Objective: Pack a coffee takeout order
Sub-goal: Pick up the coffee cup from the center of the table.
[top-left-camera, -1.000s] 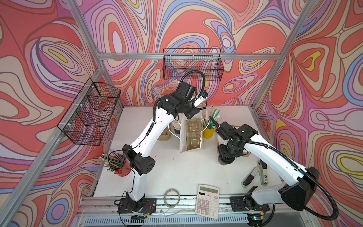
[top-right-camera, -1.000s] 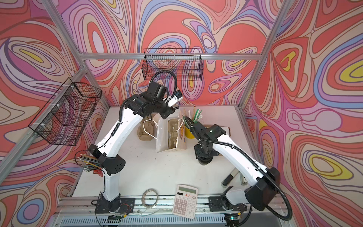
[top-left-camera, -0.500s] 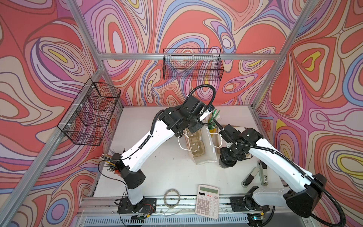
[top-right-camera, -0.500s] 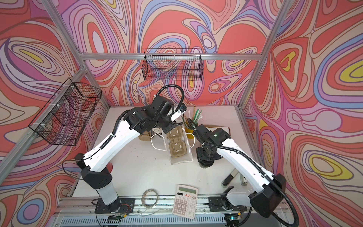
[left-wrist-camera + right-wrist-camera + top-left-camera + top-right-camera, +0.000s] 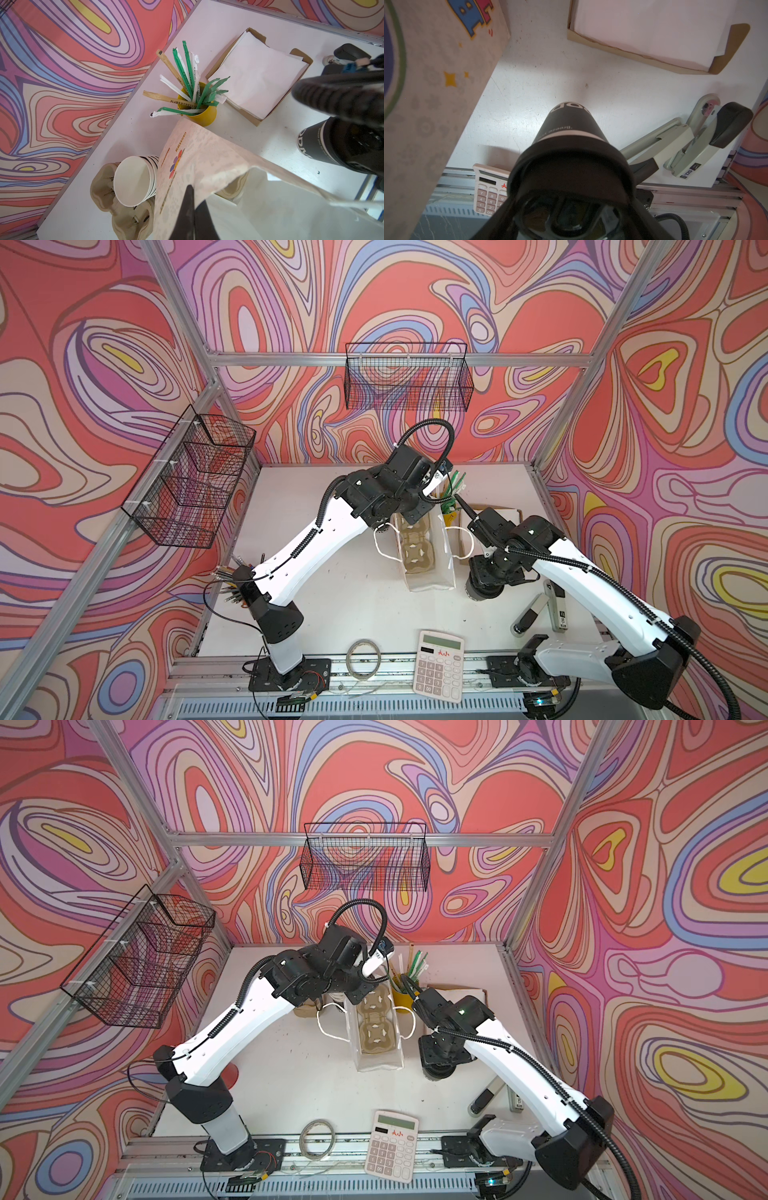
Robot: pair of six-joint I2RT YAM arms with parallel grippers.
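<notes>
**Cup next to go into bag**

L gripper (image 5: 193, 205) was pinched tight on the bag (image 5: 207, 162) rim, keeping the mouth open. The carrier (image 5: 417, 549) lay inside. R gripper (image 5: 484, 580) had its jaws wide around the lidded cup (image 5: 569, 124), just beside the bag. Best approach: lift the cup clear of the rim, keep it upright, lower it straight into a carrier well. L should keep the rim steady.

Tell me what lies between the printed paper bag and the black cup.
Nothing. Only bare white table separates the paper bag from the black cup. The right wrist view shows this most clearly.
</notes>
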